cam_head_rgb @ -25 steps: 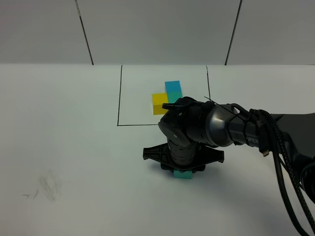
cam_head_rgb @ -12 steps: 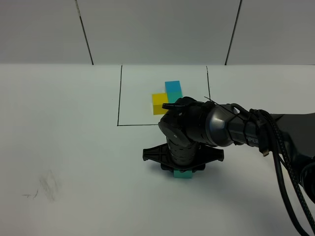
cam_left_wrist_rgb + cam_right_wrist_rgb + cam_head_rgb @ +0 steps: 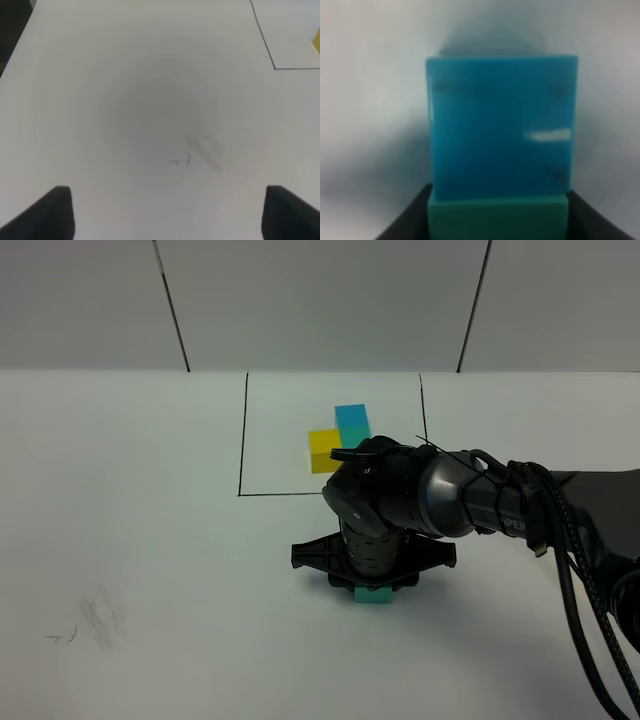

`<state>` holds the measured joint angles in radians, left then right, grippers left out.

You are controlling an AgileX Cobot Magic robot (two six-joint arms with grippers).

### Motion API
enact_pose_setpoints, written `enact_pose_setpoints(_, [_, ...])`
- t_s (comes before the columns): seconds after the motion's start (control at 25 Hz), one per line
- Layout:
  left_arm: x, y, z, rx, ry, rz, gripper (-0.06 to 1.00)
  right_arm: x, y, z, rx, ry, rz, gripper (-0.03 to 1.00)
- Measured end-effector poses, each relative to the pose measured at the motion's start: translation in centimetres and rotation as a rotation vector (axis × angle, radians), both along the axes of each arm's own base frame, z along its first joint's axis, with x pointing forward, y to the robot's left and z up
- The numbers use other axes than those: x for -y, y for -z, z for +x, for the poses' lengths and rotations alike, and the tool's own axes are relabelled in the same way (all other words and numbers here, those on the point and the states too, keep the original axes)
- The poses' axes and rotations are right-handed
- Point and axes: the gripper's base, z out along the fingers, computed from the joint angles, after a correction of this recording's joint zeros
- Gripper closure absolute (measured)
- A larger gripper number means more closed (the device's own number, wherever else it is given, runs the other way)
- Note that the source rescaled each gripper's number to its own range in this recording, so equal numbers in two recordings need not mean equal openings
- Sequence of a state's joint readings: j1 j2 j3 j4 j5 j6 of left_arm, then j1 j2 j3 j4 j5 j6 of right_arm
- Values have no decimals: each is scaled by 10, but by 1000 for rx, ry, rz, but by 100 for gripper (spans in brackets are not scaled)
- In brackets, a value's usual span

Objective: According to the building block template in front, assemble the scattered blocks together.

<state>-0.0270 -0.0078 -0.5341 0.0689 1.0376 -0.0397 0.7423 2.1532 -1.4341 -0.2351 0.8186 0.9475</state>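
The building block template (image 3: 340, 437) is a yellow, teal-green and blue cluster inside the black-lined square at the back; a yellow sliver of it shows in the left wrist view (image 3: 317, 41). My right gripper (image 3: 373, 586) points down just in front of the square, shut on the teal-green block (image 3: 373, 595). In the right wrist view the teal-green block (image 3: 497, 217) sits between the dark fingers (image 3: 407, 215), touching the sky blue block (image 3: 500, 127) on the table. The blue block is hidden by the arm in the high view. The loose yellow block is out of view. My left gripper (image 3: 165, 212) is open and empty above bare table.
The black-lined square (image 3: 242, 440) marks the template area at the back middle. Faint pencil smudges (image 3: 95, 620) mark the white table at the front left. The right arm's body and cables (image 3: 560, 540) fill the right side.
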Motion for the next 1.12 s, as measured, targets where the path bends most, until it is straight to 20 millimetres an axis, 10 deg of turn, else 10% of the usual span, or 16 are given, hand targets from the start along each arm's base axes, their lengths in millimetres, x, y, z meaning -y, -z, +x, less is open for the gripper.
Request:
enact_pose_setpoints(0.56, [0, 0, 0, 0, 0, 0, 24, 1, 0, -1, -15, -12, -10, 68])
enact_pose_setpoints(1.12, [0, 0, 0, 0, 0, 1, 24, 3, 4, -4, -54, -30, -48, 30])
